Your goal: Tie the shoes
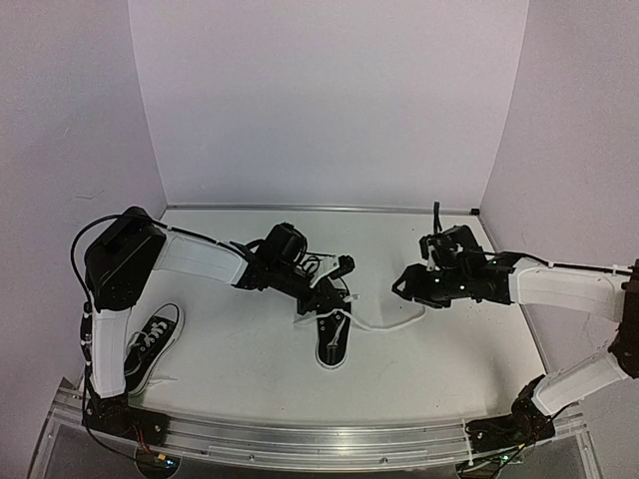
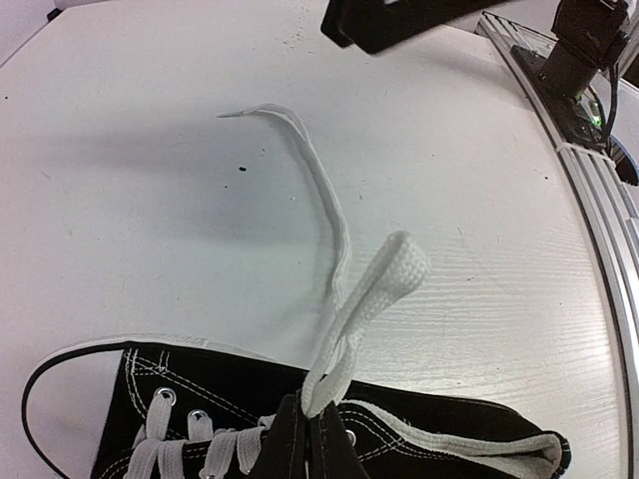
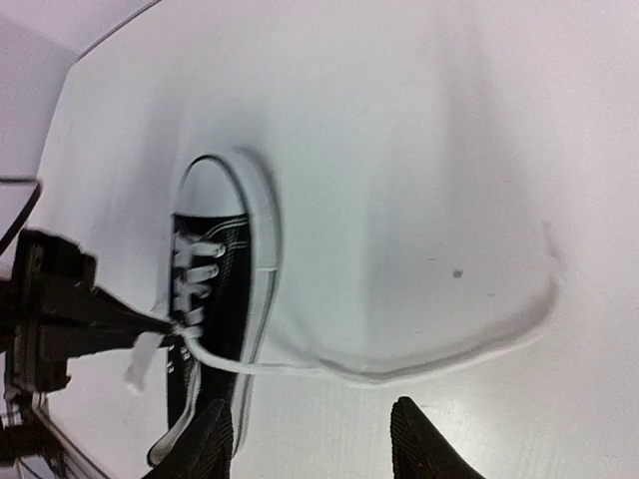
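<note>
My left claw (image 2: 305,424) is shut tight on a white lace loop (image 2: 384,279), pinching it just above the eyelets of the middle shoe (image 1: 332,341). The loop stands up from the pinch, leaning to one side, its folded top free in the air. That shoe lies on the white surface (image 1: 240,359) about midway between my two arms, its white toe cap pointing away from my bases. From the same spot the other lace end (image 2: 319,190) runs away flat over the surface in a long curve, its tip lying free. My right claw (image 3: 315,444) is spread wide with nothing between its fingers; it hangs above the surface to the right of the shoe, apart from it, near the far bend of that loose lace. The second shoe (image 1: 150,344) sits well away at the left near corner, just beside my left arm's upright link, laces on top, toe away from the near edge
</note>
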